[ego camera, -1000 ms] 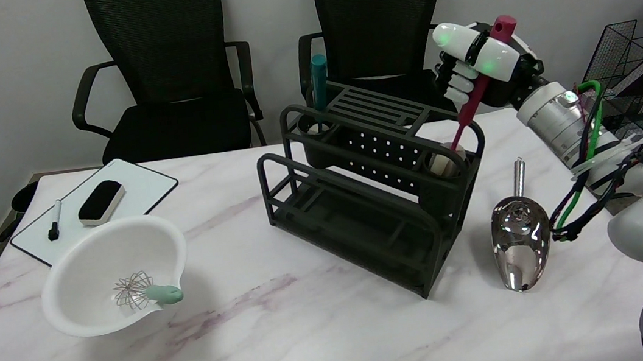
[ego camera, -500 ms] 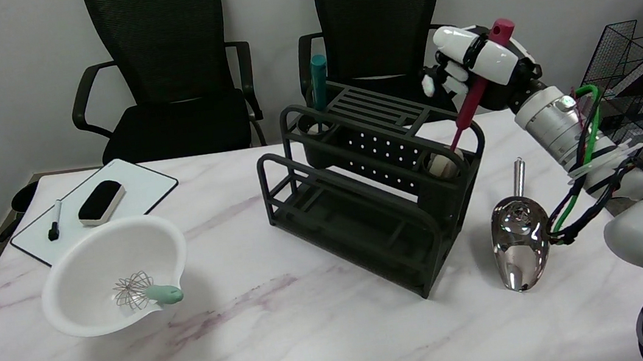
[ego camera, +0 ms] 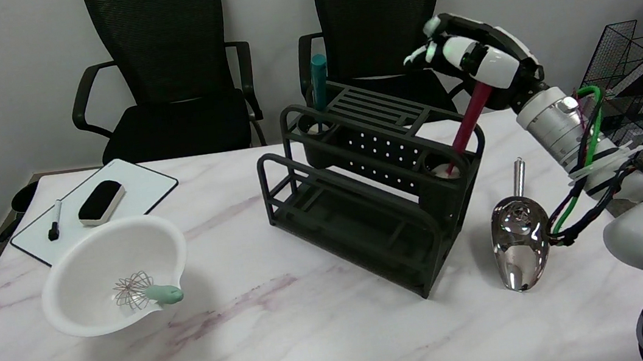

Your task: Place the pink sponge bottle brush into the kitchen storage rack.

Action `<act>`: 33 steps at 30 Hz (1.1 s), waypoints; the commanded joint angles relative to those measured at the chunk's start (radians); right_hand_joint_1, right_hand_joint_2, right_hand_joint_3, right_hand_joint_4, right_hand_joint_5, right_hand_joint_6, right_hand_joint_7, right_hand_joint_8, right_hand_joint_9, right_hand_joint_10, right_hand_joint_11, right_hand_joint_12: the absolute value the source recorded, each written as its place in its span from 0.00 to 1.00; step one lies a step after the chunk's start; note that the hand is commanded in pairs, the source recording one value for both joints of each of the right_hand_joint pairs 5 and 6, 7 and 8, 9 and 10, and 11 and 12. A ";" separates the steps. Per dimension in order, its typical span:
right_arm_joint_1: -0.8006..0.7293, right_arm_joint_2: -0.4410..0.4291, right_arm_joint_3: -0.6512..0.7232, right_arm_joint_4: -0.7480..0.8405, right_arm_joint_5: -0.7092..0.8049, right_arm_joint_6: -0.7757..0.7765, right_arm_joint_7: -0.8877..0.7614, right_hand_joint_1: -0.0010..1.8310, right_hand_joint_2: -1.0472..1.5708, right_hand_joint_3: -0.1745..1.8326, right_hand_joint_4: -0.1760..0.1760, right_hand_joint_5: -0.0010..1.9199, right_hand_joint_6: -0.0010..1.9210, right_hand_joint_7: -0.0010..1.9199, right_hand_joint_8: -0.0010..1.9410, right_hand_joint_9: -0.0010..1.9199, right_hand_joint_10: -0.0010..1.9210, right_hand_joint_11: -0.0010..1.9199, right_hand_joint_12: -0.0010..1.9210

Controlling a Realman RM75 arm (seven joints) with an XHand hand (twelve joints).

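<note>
- A white marble-patterned table fills the view, with two black mesh office chairs behind it against a pale wall.
- At the left sits a white bowl with a small whisk inside; behind it, a whiteboard carries an eraser and a marker.
- Centre stage, the black storage rack stands on the table, a teal-handled tool upright in its back left cup.
- A shiny metal scoop lies just right of the rack; wire baskets and books sit at the far right edge.
- The right hand is above the rack's right end, fingers spread apart and stretching toward the chairs.
- The pink brush leans in the rack's right cup, sponge end down inside, handle tilted up to the right.
- The handle's top runs up under the hand; whether it touches there, I cannot tell.
- The white arm rises from the lower right, cables looped along its forearm.
</note>
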 commanded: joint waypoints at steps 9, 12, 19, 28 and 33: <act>-0.072 -0.025 0.103 -0.086 0.007 0.324 0.004 0.61 0.68 0.70 0.50 0.31 0.31 0.51 0.51 0.41 0.41 0.39 0.38; -0.116 -0.042 0.166 -0.083 0.008 0.387 -0.002 0.61 0.69 0.70 0.50 0.31 0.31 0.52 0.51 0.41 0.41 0.39 0.39; -0.208 -0.082 0.231 -0.147 0.052 0.460 -0.002 0.59 0.69 0.69 0.50 0.35 0.35 0.57 0.57 0.47 0.47 0.40 0.40; -0.200 -0.108 0.209 -0.394 0.181 0.597 -0.028 0.57 0.68 0.70 0.50 0.40 0.40 0.61 0.61 0.50 0.50 0.41 0.41; -0.183 -0.102 0.164 -0.554 0.195 0.649 -0.028 0.56 0.69 0.67 0.50 0.43 0.43 0.64 0.64 0.58 0.58 0.41 0.41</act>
